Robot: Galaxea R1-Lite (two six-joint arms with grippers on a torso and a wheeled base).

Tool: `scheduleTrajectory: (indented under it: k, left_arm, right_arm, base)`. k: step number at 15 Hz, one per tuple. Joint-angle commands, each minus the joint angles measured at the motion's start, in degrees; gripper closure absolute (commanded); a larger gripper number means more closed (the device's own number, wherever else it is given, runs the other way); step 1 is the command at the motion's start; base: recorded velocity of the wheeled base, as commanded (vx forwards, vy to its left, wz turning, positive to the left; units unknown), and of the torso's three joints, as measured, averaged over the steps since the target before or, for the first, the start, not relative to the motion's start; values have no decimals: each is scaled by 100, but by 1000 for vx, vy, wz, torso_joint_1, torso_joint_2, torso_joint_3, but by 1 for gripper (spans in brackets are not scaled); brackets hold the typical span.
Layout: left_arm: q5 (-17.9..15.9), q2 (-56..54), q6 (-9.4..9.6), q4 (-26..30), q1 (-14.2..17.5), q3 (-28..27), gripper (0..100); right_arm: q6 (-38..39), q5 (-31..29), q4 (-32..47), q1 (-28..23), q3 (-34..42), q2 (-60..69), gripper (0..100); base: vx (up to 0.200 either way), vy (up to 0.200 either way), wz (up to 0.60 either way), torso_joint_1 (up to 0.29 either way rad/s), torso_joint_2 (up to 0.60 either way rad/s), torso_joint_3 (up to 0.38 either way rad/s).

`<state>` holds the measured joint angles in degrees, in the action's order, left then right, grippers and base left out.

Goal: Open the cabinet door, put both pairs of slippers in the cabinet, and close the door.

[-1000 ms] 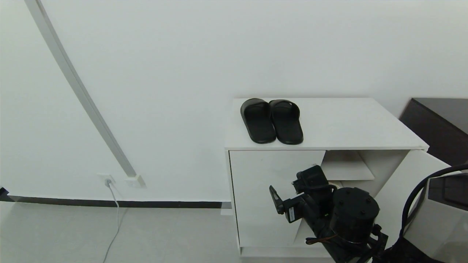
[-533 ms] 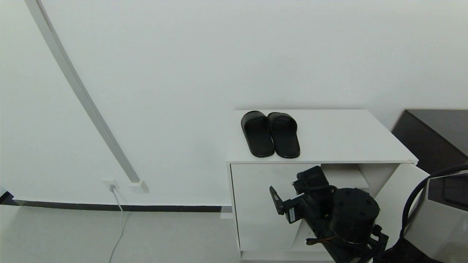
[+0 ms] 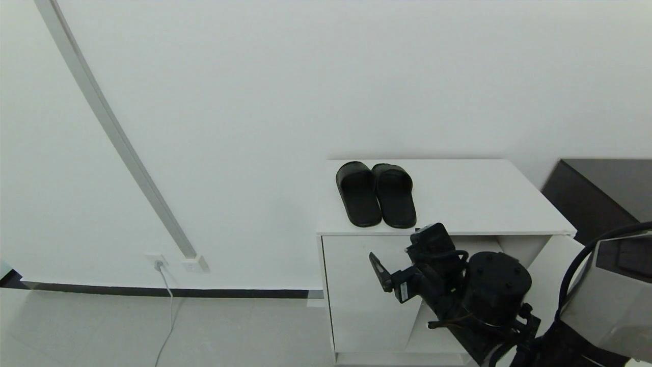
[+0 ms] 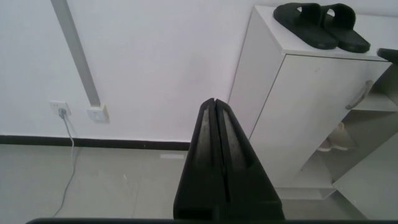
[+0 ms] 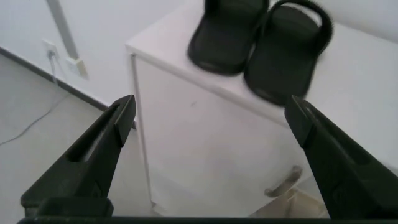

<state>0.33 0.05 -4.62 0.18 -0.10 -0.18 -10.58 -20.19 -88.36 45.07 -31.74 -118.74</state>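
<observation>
- The white, flat-panelled cabinet (image 3: 458,193) stands with one door (image 3: 558,275) swung open; what looks like a pale pair (image 4: 339,134) sits on a shelf inside.
- The black slippers (image 3: 376,193), smooth and rubbery, lie side by side on the cabinet's top, not yet stowed.
- The right gripper (image 5: 210,109), jaws apart, hovers before the cabinet's front; the left gripper (image 4: 214,112), jaws together, hangs beside the cabinet.

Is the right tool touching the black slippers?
Apart. Right wrist view: the open right tool is before the cabinet door, slippers farther off on top.
</observation>
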Motion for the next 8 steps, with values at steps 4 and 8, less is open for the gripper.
scheduleTrajectory:
  k: [4,8]
  left_arm:
    - [-7,4,-4,-1,1,1,100]
    - [-15,4,14,-1,-8,1,100]
  right_arm:
    - [619,-3,3088,-367,-2328,237,0]
    - [1955,-803,5909,-350,-4094,369,0]
  base:
    - [0,0,0,0,0,0]
    - [0,0,0,0,0,0]
